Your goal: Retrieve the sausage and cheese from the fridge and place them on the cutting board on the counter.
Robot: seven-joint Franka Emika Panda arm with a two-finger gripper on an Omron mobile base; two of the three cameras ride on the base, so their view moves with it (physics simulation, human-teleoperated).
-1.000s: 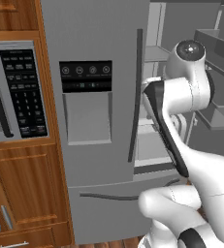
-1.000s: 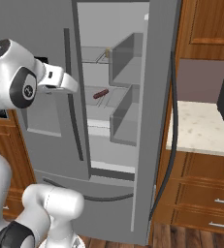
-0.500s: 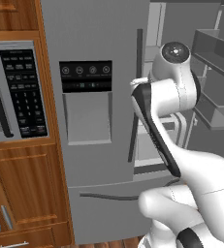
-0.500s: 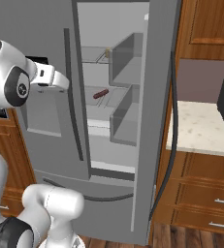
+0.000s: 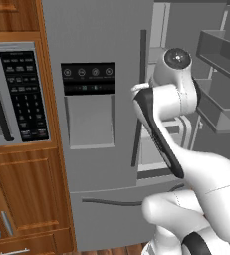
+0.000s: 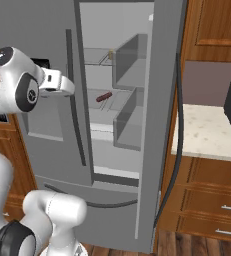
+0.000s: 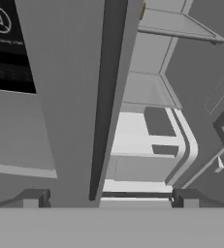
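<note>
the gripper (image 7: pixel 106 197) is hanging spread wide before the fridge (image 6: pixel 52 50), the sausage (image 6: pixel 104 96) lying inside on a shelf.

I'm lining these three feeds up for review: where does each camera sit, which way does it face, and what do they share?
Left base view: behind the arm's left, facing the fridge dispenser door; arm lower right.
Right base view: behind its right, facing the open compartment, sausage, counter; arm lower left.
Hand view: on the hand, close to the left door's handle; open gripper at bottom.
Shared: the fridge, that handle and shelves.
</note>
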